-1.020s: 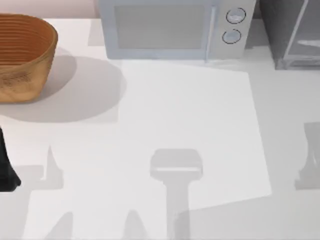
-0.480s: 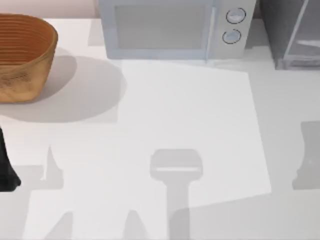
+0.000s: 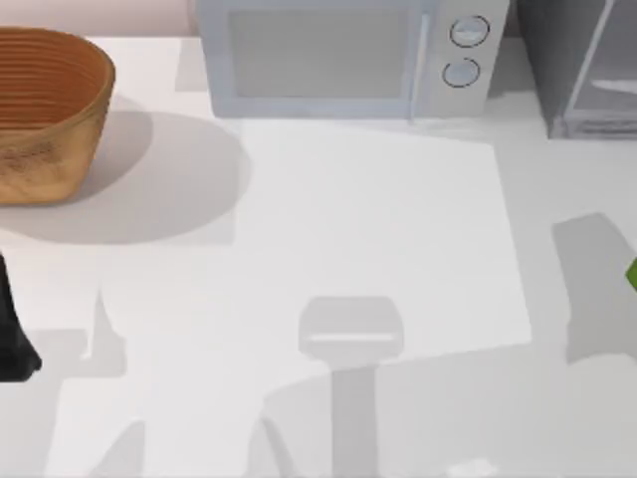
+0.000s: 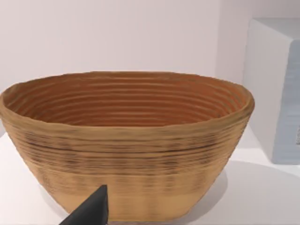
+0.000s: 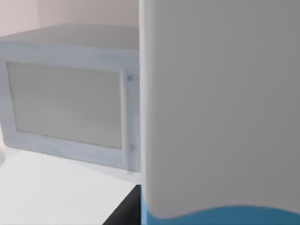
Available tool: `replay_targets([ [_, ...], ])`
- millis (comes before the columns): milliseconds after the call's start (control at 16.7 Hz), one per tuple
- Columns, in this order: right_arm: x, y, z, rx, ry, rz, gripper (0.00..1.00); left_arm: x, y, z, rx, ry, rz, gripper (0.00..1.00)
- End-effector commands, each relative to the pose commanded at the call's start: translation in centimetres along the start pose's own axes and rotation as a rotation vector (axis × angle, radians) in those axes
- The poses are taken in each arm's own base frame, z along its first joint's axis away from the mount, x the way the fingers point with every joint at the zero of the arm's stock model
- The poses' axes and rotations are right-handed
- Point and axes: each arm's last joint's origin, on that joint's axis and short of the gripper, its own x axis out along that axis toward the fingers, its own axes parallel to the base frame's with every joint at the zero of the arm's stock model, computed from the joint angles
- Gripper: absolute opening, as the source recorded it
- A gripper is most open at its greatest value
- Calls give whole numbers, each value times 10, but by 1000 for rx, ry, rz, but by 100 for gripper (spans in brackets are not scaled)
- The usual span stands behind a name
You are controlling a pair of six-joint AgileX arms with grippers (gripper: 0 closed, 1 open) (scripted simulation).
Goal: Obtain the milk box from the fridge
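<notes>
Left arm: dark form at the table's left edge in the top view, near side; parked. One dark fingertip (image 4: 91, 211) of the left gripper shows in the left wrist view; how far the fingers stand apart cannot be told.
Woven brown basket (image 3: 45, 110): far left of the white table (image 3: 368, 249), straight ahead of the left gripper and near it; hollow, wide ribbed rim.
Light grey microwave with two round knobs (image 3: 343, 60): at the table's back, beside the basket.
Dark grey speckled fridge with pale door panel (image 3: 582, 65): back right corner, beside the microwave.
Milk box (image 5: 220, 108): white top and blue side close up against the right wrist camera, upright, at the table's right edge. A green sliver (image 3: 631, 274) at the top view's right edge, well forward of the fridge.
Right gripper: a dark part (image 5: 124, 211) shows just beside the carton; grip and finger spread cannot be told.
</notes>
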Motion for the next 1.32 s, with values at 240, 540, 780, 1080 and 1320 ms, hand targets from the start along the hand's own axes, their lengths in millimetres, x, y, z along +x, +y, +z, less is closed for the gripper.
replay_targets([
  [240, 18, -10, -16, 21, 27, 171, 0, 0, 0, 0, 0, 0, 0, 100],
  [540, 30, -18, -35, 28, 31, 348, 0, 0, 0, 0, 0, 0, 0, 100],
  [780, 34, -22, -44, 17, 20, 428, 0, 0, 0, 0, 0, 0, 0, 100],
  [1080, 35, -23, -45, 14, 18, 439, 0, 0, 0, 0, 0, 0, 0, 100],
  [1320, 39, -21, -47, 11, 16, 440, 0, 0, 0, 0, 0, 0, 0, 100],
])
